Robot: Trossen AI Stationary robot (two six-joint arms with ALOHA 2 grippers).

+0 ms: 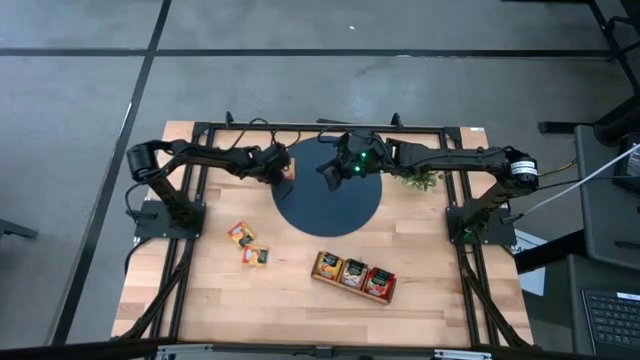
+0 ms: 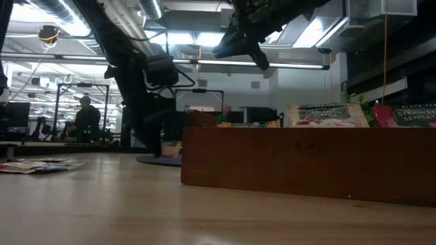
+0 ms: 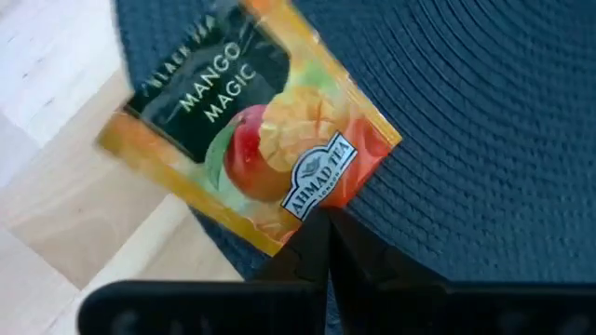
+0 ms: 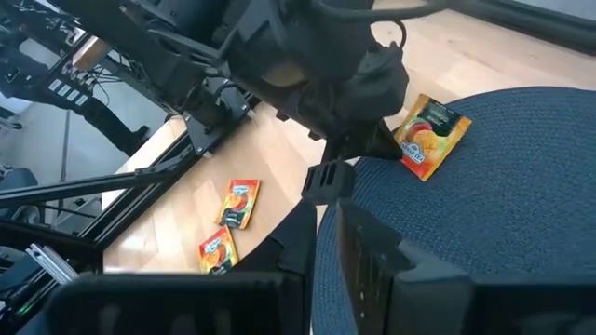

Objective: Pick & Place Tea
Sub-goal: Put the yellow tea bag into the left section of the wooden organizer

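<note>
Packet: orange-yellow mango tea packet (image 3: 251,140), pinched at one edge, over the edge of the round dark mat (image 1: 345,205).
Handling: judged light, thin, flexible and slick; take it by a corner or edge.
Left gripper (image 3: 321,223): fingers together, clamped on the packet edge.
Right gripper (image 4: 326,223): above the mat, fingers slightly open, empty.
Other packets: two loose on the table (image 1: 247,245); several in the wooden tray (image 1: 352,288).

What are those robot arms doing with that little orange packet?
The left gripper is shut on a Mango Magic tea packet, holding it by one edge over the edge of the round dark blue mat. The right gripper hangs over the mat and holds nothing. Two more packets lie on the wooden table, and others sit in the wooden tray.
</note>
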